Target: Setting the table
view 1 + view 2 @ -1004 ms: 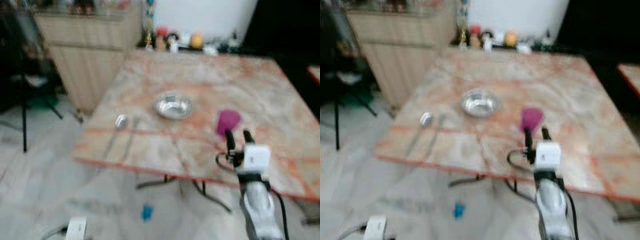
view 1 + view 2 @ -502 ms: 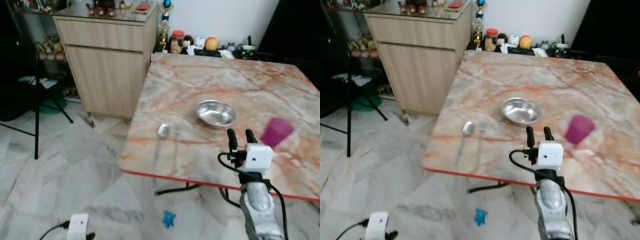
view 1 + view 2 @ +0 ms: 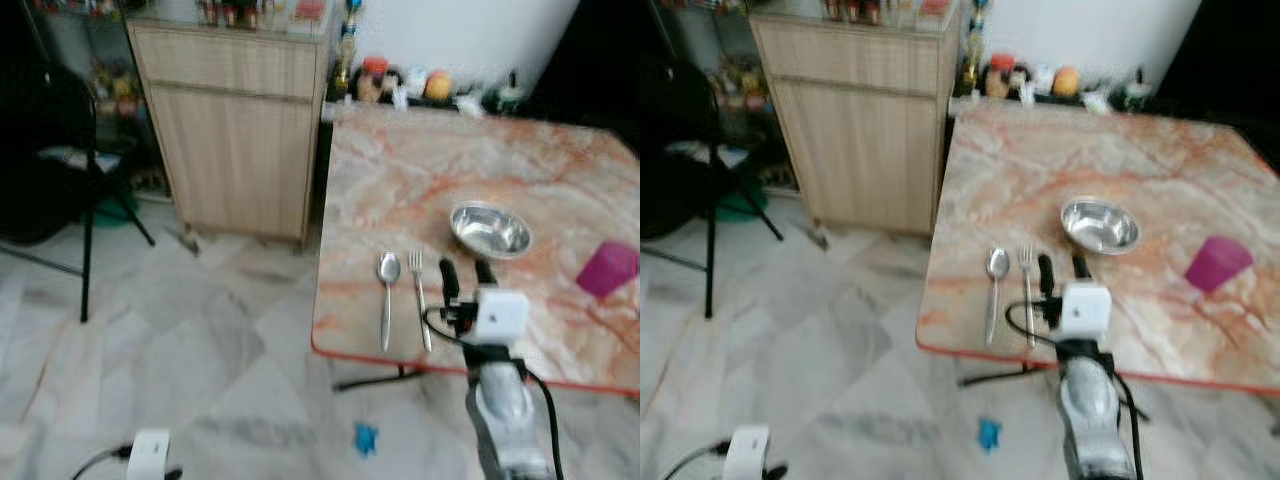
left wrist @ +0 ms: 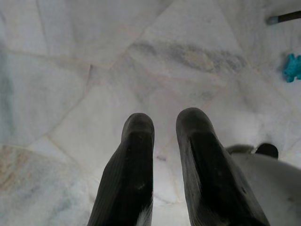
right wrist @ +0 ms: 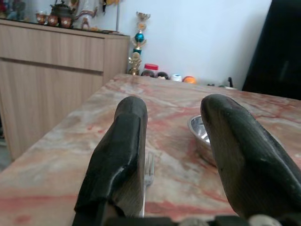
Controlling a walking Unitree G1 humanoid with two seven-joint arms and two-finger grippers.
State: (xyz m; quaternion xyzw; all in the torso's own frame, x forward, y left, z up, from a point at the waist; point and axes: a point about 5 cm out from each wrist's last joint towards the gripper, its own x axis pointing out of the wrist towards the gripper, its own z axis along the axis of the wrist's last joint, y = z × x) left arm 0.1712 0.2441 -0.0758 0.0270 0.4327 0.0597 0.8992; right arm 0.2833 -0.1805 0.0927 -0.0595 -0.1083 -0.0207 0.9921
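Note:
A marble-patterned table with a red edge stands ahead on my right. On its near left part a spoon and a fork lie side by side. A steel bowl sits beyond them, and a purple cup stands at the right. My right gripper hangs open and empty above the table's front edge, just right of the fork and short of the bowl. My left gripper points down at the pale floor tiles, fingers slightly apart and empty.
A wooden cabinet stands left of the table's far corner. Small jars and figurines line the table's back edge. A dark folding chair is at the left. A blue scrap lies on the floor.
The whole view has swung left, so the table now sits further right in the picture. My right gripper now hangs by the fork and spoon instead of near the cup.

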